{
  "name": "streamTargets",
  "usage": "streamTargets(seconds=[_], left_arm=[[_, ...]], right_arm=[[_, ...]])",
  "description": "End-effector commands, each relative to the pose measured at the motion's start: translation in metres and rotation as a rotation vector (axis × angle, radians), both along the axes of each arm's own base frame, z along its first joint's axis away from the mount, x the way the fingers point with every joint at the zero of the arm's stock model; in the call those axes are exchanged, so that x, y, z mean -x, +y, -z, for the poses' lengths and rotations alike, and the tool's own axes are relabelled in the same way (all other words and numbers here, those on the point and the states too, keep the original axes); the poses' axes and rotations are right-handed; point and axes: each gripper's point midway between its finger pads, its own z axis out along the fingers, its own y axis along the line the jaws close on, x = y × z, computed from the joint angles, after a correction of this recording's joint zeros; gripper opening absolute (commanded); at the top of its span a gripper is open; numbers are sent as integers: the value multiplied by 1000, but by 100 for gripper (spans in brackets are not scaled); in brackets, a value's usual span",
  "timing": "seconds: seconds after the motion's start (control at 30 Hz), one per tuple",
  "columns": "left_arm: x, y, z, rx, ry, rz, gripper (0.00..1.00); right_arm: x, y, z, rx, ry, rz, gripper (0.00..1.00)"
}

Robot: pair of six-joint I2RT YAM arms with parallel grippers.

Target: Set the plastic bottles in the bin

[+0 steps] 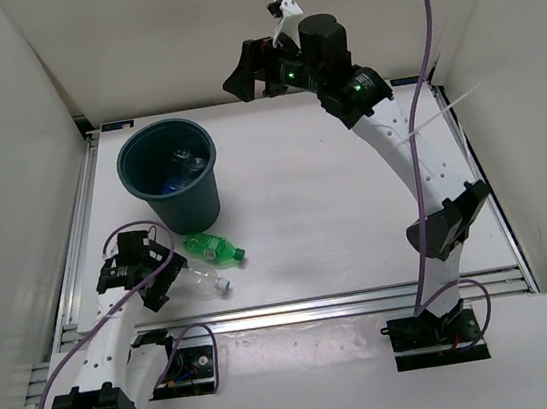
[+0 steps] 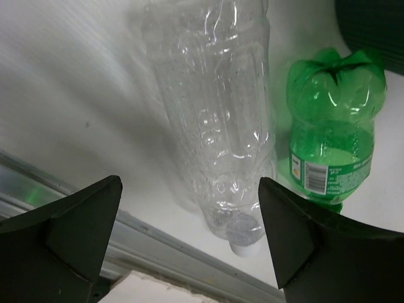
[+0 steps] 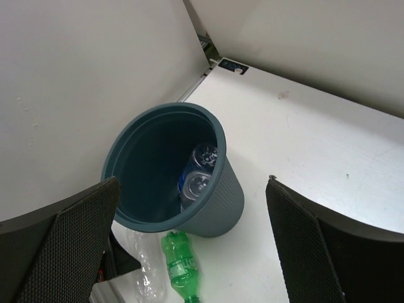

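Now L hand apart, prob. just over clear bottle; R hand apart.

One bin, two loose bottles, perhaps two more inside.

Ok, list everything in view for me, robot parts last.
Bin: one, dark teal, upright on the left side of the table.
Labelled bottles: two, clear with blue, inside the bin.
Green bottle: one, green, lying on the table just in front of the bin.
Unlabelled bottle: one, clear, lying beside the green one, on the side nearer the arm bases.
Table: one, white.
Left arm: one, white and black, low, jaws open toward the unlabelled bottle.
Right arm: one, white and black, raised at the back, jaws open.
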Motion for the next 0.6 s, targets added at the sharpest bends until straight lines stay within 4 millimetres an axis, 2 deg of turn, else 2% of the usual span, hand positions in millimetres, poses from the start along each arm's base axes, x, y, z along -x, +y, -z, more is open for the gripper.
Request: streamTargets(seconds=[0.0, 0.17, 0.23, 0.27, 0.3, 0.57], left_arm=[[-6, 9, 8, -38, -11, -33, 100], [-7, 13, 15, -57, -5, -42, 100], [-15, 14, 14, -62, -32, -56, 100], [-13, 14, 20, -62, -12, -56, 100], [-16, 14, 20, -57, -14, -66, 100], [-18, 11, 34, -31, 18, -102, 100]], right_arm=[[4, -4, -5, 16, -31, -7, 100], [2, -6, -1, 19, -22, -16, 100], [-2, -9, 3, 19, -7, -6, 100], [3, -9, -2, 12, -14, -18, 100], [3, -8, 2, 16, -6, -27, 100], [8, -26, 6, 12, 34, -25, 100]])
